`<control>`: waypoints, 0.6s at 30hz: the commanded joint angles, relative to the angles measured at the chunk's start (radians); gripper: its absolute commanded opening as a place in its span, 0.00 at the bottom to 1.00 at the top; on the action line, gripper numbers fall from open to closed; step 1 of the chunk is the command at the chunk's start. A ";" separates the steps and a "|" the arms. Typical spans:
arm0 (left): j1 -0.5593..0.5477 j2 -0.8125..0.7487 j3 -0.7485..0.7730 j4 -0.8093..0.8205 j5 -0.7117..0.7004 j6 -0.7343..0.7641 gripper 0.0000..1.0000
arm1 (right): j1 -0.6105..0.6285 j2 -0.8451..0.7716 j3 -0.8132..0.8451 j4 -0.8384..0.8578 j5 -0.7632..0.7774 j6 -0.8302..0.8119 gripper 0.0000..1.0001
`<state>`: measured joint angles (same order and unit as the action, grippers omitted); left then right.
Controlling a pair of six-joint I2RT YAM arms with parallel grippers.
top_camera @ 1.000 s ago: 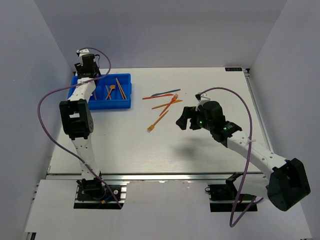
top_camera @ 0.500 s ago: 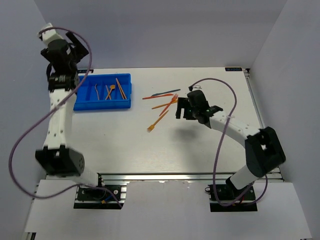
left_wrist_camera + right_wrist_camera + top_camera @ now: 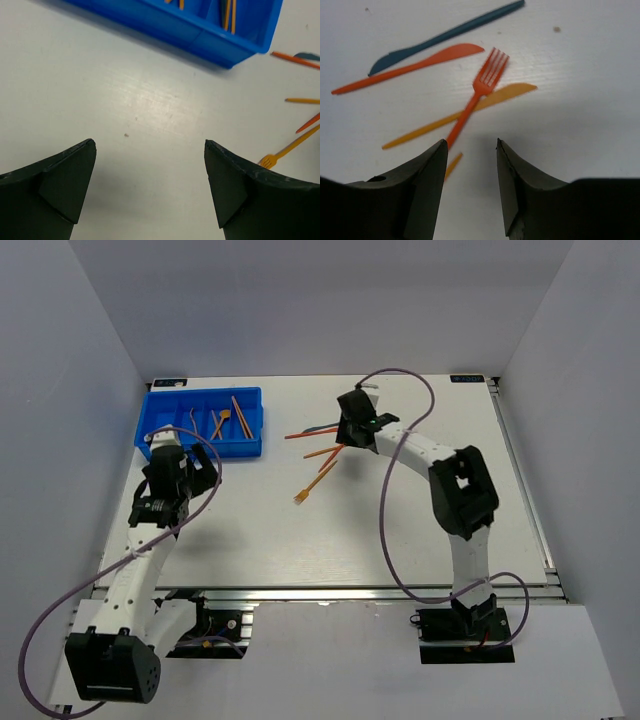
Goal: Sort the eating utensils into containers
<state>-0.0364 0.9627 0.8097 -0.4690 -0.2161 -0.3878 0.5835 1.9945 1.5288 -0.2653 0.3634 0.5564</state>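
Observation:
The blue tray [image 3: 252, 422] sits at the back left and holds an orange fork [image 3: 221, 422], orange sticks [image 3: 240, 415] and a dark utensil [image 3: 190, 418]. Loose on the table are a dark blue knife [image 3: 445, 36], a red-orange knife [image 3: 410, 67], a red fork [image 3: 477, 95], an orange knife [image 3: 510, 91] and an orange fork [image 3: 315, 482]. My right gripper [image 3: 470, 145] is open and empty, low over the red fork's handle; in the top view [image 3: 350, 432] it is at the cluster's right edge. My left gripper [image 3: 150, 145] is open and empty over bare table, in front of the tray [image 3: 200, 35].
White walls enclose the table on three sides. The right arm's elbow [image 3: 462, 490] stands over the right half of the table. The orange fork [image 3: 290, 150] and other utensil tips show at the right edge of the left wrist view.
My left arm has swung from over the tray's back-left to over the table in front of the tray. My right gripper has moved left and back onto the loose utensil cluster.

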 commanded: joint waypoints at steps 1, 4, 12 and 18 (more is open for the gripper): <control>-0.019 -0.085 -0.014 -0.005 -0.038 0.021 0.98 | 0.030 0.131 0.189 -0.135 0.051 0.033 0.49; -0.057 -0.097 0.002 -0.025 -0.121 0.030 0.98 | 0.058 0.220 0.303 -0.186 0.111 0.054 0.48; -0.057 -0.105 0.002 -0.020 -0.065 0.032 0.98 | 0.072 0.319 0.355 -0.199 0.108 0.088 0.38; -0.057 -0.111 0.000 -0.017 -0.052 0.032 0.98 | 0.075 0.355 0.358 -0.207 0.106 0.097 0.34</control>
<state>-0.0891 0.8703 0.7845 -0.4934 -0.2817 -0.3634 0.6621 2.3203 1.8553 -0.4561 0.4454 0.6285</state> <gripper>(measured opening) 0.978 0.353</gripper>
